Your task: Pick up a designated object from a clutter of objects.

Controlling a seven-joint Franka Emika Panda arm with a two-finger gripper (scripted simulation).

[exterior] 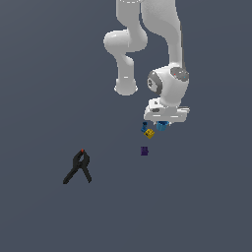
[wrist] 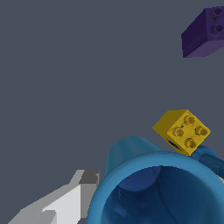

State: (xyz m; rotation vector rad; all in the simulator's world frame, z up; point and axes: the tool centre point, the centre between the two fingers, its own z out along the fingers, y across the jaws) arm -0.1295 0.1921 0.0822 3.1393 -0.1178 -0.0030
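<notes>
The bright-blue cup (wrist: 157, 192) fills the near part of the wrist view, tilted, its round rim and hollow inside facing the camera. My gripper (wrist: 105, 188) has one grey-white finger (wrist: 70, 203) pressed against the outside of the cup's wall; the other finger is hidden. In the exterior view the cup (exterior: 161, 125) sits right under the gripper (exterior: 163, 123). The yellow cube (wrist: 183, 131) lies just beside the cup, and it also shows in the exterior view (exterior: 149, 133). The tiny dark-blue piece (exterior: 144, 126) is next to them.
A small purple block (exterior: 144, 151) lies a little nearer than the cube, also in the wrist view (wrist: 203, 33). A black spring clamp (exterior: 78, 168) with a red tip lies far off at the exterior view's left. The floor is plain grey.
</notes>
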